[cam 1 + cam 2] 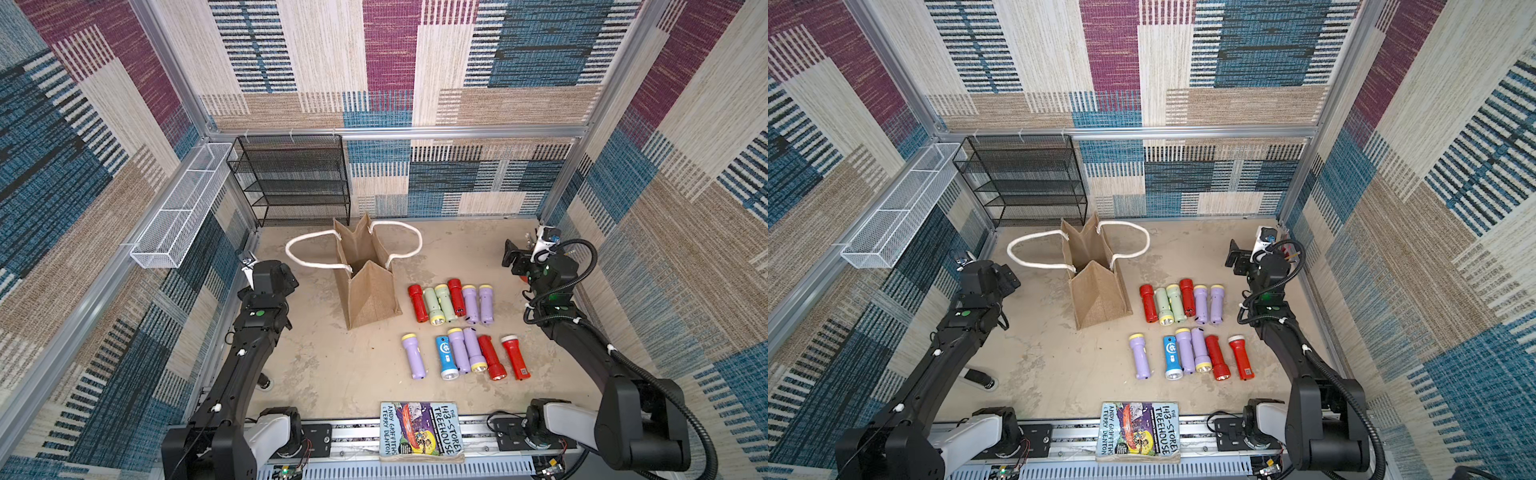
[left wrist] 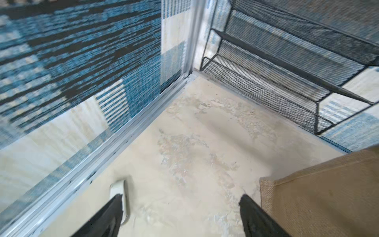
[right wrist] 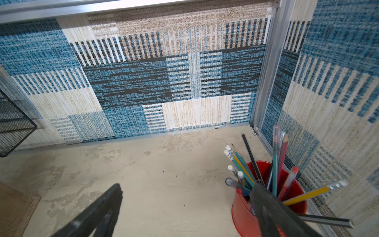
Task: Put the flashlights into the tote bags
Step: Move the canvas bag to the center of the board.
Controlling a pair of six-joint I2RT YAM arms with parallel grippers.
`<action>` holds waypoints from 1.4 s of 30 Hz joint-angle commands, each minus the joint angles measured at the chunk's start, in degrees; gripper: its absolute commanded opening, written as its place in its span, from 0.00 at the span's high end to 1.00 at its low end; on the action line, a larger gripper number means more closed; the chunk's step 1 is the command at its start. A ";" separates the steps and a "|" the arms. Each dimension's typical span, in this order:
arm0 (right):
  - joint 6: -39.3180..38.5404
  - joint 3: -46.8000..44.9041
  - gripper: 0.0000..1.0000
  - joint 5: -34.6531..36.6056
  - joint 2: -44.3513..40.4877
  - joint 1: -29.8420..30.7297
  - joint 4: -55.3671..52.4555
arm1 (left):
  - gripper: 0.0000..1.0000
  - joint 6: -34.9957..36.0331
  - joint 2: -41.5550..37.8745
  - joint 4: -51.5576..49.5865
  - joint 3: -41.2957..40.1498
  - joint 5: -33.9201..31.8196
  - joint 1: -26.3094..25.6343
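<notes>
Burlap bag [image 1: 368, 291] stands open on the counter [image 1: 332, 365], flashlights [image 1: 470, 303] in two rows beside it, apparently none inside; left end effector [image 2: 181, 198] and right end effector [image 3: 186, 186] hang spread and empty, first pickup next.

Tote bag [image 2: 328, 195] cropped at left wrist view edge.

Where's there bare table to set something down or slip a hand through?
Free: between the tote bag and the book, and the back strip between its rope handle and the red cup. Crowded: the flashlights right of the bag.
</notes>
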 commanded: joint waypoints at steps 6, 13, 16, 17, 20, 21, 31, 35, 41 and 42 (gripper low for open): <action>5.24 4.68 0.00 0.02 -3.63 0.04 -11.51 | 0.26 -10.29 -6.12 -26.33 7.77 0.79 -0.35; 7.15 7.14 0.02 -2.08 -4.26 0.10 -17.77 | 0.37 -8.41 -8.43 -35.26 16.83 3.75 -1.88; 8.17 7.59 0.02 -3.59 -4.59 0.06 -19.67 | 0.41 -6.03 -7.60 -37.42 22.33 6.31 -2.79; 8.43 7.73 0.02 -3.90 -4.57 0.11 -20.16 | 0.41 -5.08 -6.85 -37.82 24.31 7.77 -3.02; 8.93 8.30 0.03 -4.44 -4.61 0.11 -21.68 | 0.41 -2.33 -2.07 -39.61 31.73 13.77 -4.38; 8.94 8.56 0.03 -4.50 -4.61 0.04 -22.21 | 0.41 -1.68 0.00 -40.40 34.36 15.15 -5.17; 7.79 8.64 0.03 -2.39 -6.91 0.11 -27.48 | 0.34 1.18 19.28 -43.62 51.71 19.44 -14.74; 7.83 8.04 0.03 -2.10 -8.12 0.11 -28.30 | 0.35 1.51 25.68 -43.71 55.04 22.20 -16.15; 9.16 7.29 0.04 -1.86 -8.36 0.11 -28.54 | 0.35 2.91 35.67 -46.35 60.79 26.54 -17.49; 9.35 7.47 0.04 -1.96 -8.37 0.09 -28.75 | 0.35 2.83 36.77 -47.08 61.38 25.75 -17.57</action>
